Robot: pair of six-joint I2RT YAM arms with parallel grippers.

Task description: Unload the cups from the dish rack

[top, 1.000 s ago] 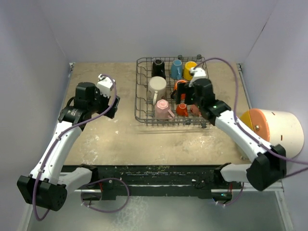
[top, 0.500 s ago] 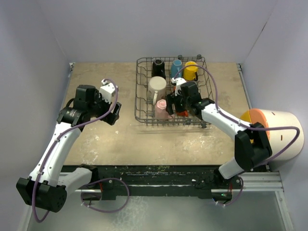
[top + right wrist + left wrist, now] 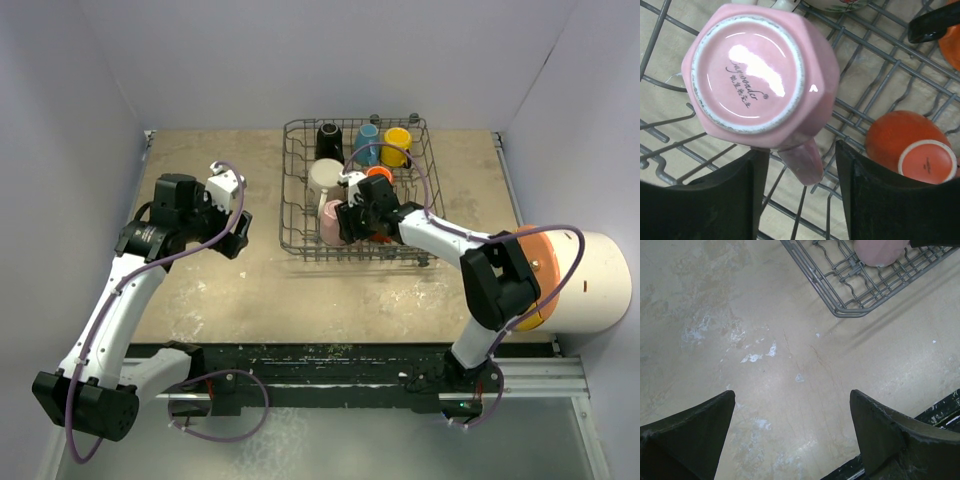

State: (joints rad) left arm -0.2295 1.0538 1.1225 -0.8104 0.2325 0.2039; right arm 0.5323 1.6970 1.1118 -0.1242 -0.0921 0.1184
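Observation:
The grey wire dish rack [image 3: 296, 200] stands at the table's far middle. In it I see cups: black [image 3: 328, 138], blue [image 3: 367, 140], yellow [image 3: 397, 143], white [image 3: 325, 178] and orange [image 3: 380, 173]. A pink cup [image 3: 747, 75] sits upside down in the rack's near left part. My right gripper [image 3: 800, 152] hangs over it, open, with the cup's handle [image 3: 802, 160] between the fingers and a gap on the right side. An orange cup [image 3: 910, 145] lies beside it. My left gripper [image 3: 792, 440] is open and empty over bare table, left of the rack's corner [image 3: 850, 310].
A huge white cylinder with an orange face [image 3: 580, 275] lies at the right edge of the table. Walls close in the left, back and right. A black rail [image 3: 330, 360] runs along the near edge by the arm bases.
My right arm swung left across the rack to the pink cup and its jaws narrowed around the handle. The left gripper shifted only slightly.

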